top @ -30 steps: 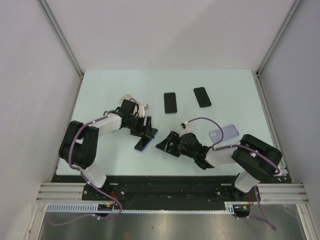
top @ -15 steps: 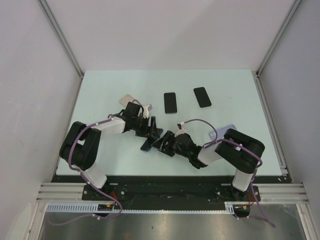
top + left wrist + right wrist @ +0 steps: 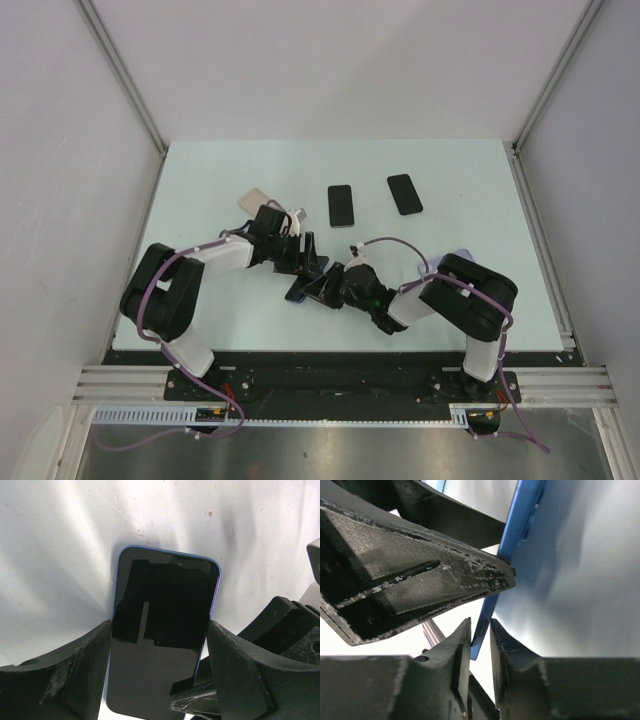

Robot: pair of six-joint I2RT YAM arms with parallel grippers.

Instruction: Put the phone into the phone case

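The phone (image 3: 165, 610), blue-edged with a dark screen, is held between the two arms near the table's middle (image 3: 298, 291). My left gripper (image 3: 305, 268) spans its width, with a finger against each long side (image 3: 159, 630). My right gripper (image 3: 323, 286) has its jaws narrowed onto the phone's thin blue edge (image 3: 517, 525); that edge, with a side button, sits between the right gripper's fingertips (image 3: 480, 626). The left gripper's finger (image 3: 395, 580) fills the upper left of the right wrist view. The lilac phone case (image 3: 458, 253) lies at the right, mostly hidden behind the right arm.
Two black phones (image 3: 341, 205) (image 3: 404, 193) lie flat at the back of the pale table (image 3: 210, 180). A pale flat item (image 3: 256, 198) lies at the back left, next to the left arm. Grey walls and metal posts enclose the table.
My right gripper has moved left to the phone and its jaws have narrowed onto the phone's edge. The left gripper has shifted slightly right with the phone.
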